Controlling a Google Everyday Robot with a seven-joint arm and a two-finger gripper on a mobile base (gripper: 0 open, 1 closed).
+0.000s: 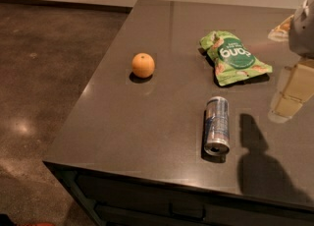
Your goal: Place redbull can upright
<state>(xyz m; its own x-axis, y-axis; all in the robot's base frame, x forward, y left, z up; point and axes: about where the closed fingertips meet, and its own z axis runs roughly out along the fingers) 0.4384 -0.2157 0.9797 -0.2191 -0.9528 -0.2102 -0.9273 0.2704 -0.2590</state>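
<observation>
The redbull can (pixel 217 126) lies on its side on the dark grey table (pixel 147 122), near the front edge. Its silver top with the pull tab faces the front edge. My gripper (pixel 283 108) hangs at the right edge of the view, above the table and to the right of the can, apart from it. It holds nothing that I can see. Its shadow falls on the table just right of the can.
An orange (pixel 143 65) sits on the table to the left of the can. A green snack bag (pixel 234 57) lies behind the can. My pale gripper (pixel 279 28) shows partly at the far right. The table's left and front edges drop to a dark floor.
</observation>
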